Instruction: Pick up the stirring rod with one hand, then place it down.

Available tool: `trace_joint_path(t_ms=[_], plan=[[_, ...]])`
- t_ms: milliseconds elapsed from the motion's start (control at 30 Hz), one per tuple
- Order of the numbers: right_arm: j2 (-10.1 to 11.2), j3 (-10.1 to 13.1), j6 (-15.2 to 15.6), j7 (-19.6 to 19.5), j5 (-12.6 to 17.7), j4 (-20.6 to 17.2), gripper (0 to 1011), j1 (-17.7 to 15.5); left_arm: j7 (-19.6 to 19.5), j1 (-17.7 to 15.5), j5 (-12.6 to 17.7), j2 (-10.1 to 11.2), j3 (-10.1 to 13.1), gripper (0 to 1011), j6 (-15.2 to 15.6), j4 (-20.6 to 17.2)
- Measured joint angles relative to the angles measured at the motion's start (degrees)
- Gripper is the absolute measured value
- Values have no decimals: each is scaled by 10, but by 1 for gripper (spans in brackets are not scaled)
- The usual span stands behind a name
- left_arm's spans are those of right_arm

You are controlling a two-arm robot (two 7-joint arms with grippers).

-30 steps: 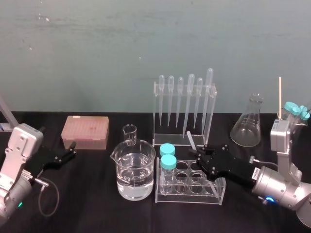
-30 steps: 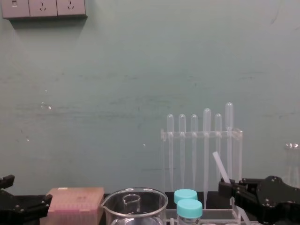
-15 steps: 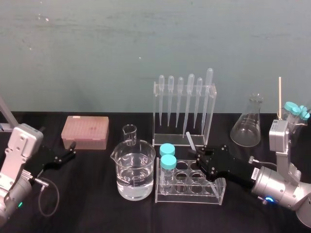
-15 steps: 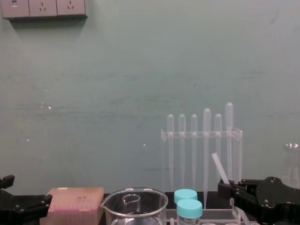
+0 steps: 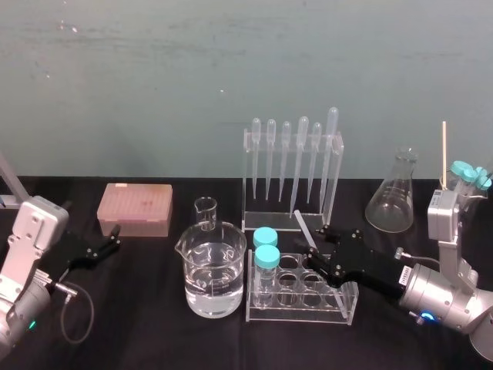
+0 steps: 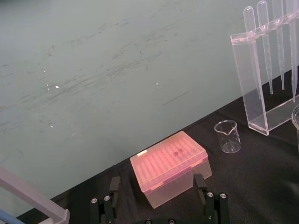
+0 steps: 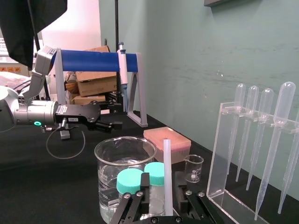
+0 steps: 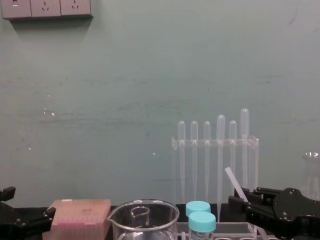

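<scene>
"What's over on the left?"

"The left gripper (image 5: 112, 238) sits low over the black table (image 5: 154, 324). Its fingers are spread wide and hold nothing. Just beyond it is a pink tip box (image 5: 135, 208)."

"And in the middle?"

"A small beaker (image 5: 206, 213) stands behind a big beaker (image 5: 212, 270) partly filled with clear liquid. Next comes a clear tube rack (image 5: 308, 297) with two teal-capped tubes (image 5: 266, 248) at its left end. Behind that is the pipette stand (image 5: 293, 173), its pipettes hanging in a row."

"Where's the stirring rod?"

"The stirring rod (image 5: 303, 224) is off the table, standing in the right part of the tube rack and in front of the pipette stand. It's tilted, with its top leaning left. The right gripper (image 5: 317, 248) has its fingers opening around the rod, and its top pokes up between them."

"Anything further right?"

"A conical flask (image 5: 393, 200), well apart from the rod."
</scene>
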Motion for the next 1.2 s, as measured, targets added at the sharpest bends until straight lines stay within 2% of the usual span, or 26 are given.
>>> trace_joint_path(t_ms=[133, 200, 333, 467, 567, 800, 1067, 1200], plan=[[0, 0, 0, 0, 0, 0, 440, 0, 0, 0, 0, 0, 0, 1000, 0, 0], [0, 0, 0, 0, 0, 0, 474, 0, 0, 0, 0, 0, 0, 1000, 0, 0], [0, 0, 0, 0, 0, 0, 643, 0, 0, 0, 0, 0, 0, 1000, 0, 0], [0, 0, 0, 0, 0, 0, 722, 0, 0, 0, 0, 0, 0, 1000, 0, 0], [0, 0, 0, 0, 0, 0, 853, 0, 0, 0, 0, 0, 0, 1000, 0, 0], [0, 7, -11, -2, 4, -12, 1003, -1, 0, 0, 0, 0, 0, 1000, 0, 0], [1, 35, -45, -17, 19, -55, 1003, -13, 0, 0, 0, 0, 0, 1000, 0, 0], [3, 52, -54, -47, 14, -78, 1003, -25, 0, 0, 0, 0, 0, 1000, 0, 0]])
